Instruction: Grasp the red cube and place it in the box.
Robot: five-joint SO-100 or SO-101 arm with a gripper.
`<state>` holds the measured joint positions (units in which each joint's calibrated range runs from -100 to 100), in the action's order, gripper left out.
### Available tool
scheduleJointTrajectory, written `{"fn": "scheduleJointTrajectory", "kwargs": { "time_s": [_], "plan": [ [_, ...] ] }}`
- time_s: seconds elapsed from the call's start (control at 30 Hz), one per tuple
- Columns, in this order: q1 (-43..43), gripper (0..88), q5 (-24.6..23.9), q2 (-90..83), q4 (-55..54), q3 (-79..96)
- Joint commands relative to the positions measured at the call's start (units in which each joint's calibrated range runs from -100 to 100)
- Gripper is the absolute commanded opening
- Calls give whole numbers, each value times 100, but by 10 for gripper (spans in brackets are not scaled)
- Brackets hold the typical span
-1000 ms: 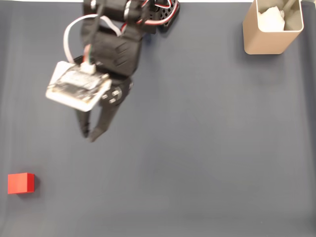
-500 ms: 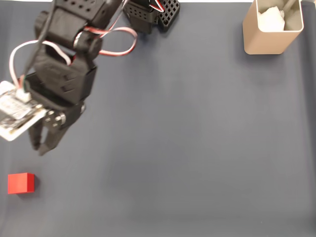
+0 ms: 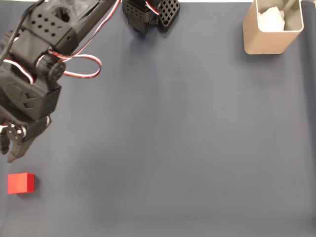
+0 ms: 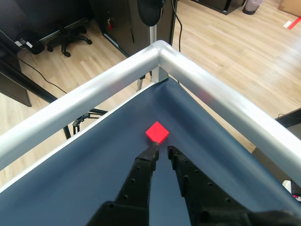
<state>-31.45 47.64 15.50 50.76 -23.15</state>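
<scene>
Hand (image 3: 7,157) has swung further left since half a second ago, now at the fixed view's left edge, just above the red cube (image 3: 20,183). Fingers nearly together, grasping nothing. Cube unmoved on dark surface (image 3: 187,148); box (image 3: 271,29) far upper right.

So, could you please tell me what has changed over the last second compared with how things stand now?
The arm swung leftward and down in the fixed view, bringing the gripper from mid-table to just above the red cube. Its fingers are nearly together and point at the cube, not touching it. Nothing was grasped or released. The cube and the box stayed put.
</scene>
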Motion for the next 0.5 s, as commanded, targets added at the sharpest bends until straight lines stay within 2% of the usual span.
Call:
{"fn": "scheduleJointTrajectory", "kwargs": {
  "time_s": [0.0,0.47],
  "plan": [
    [-107,31,44,105,15,-450],
    [-107,35,117,729,187,-559]
  ]
}}
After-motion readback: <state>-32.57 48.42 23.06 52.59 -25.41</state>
